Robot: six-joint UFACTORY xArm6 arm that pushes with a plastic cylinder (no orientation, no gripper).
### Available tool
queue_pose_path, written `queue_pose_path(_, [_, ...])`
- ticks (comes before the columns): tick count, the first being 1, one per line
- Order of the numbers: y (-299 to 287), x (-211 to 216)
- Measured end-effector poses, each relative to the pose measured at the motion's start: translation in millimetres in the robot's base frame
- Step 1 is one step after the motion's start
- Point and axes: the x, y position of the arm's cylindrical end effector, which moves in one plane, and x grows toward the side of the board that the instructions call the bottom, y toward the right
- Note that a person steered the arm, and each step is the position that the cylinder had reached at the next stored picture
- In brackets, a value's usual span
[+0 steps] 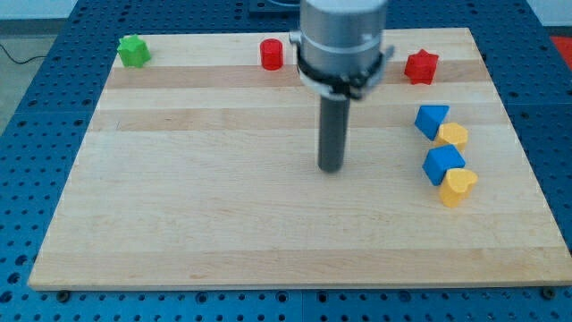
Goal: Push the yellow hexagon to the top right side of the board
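Camera view takes in the wooden worktop [223,233] first, with the arm [343,40] coming down from the view's top to the dark rod, and my tip [332,168] resting near the middle, well apart from every block. No jaws exist on this rig, so their state cannot be told. At the view's right, a blue block [431,120] touches the yellow hexagon [453,135]; just below, another blue block [443,164] touches a yellow heart [458,186]. Along the top edge sit a red star [421,67], red cylinder [271,55] and green block [134,51].
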Motion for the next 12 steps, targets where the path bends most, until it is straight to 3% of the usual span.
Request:
queue_pose_path(1, [43,36])
queue_pose_path(2, [25,0])
queue_pose_path(3, [-12,-74])
queue_pose_path(4, [-6,-132])
queue_pose_path(7, [193,-123])
queue_pose_path(8, [203,-71])
queue_pose_path(9, [181,-37])
queue_pose_path(10, [124,-36])
queue_pose_path(11, [52,-63])
queue_pose_path(12, [24,-70])
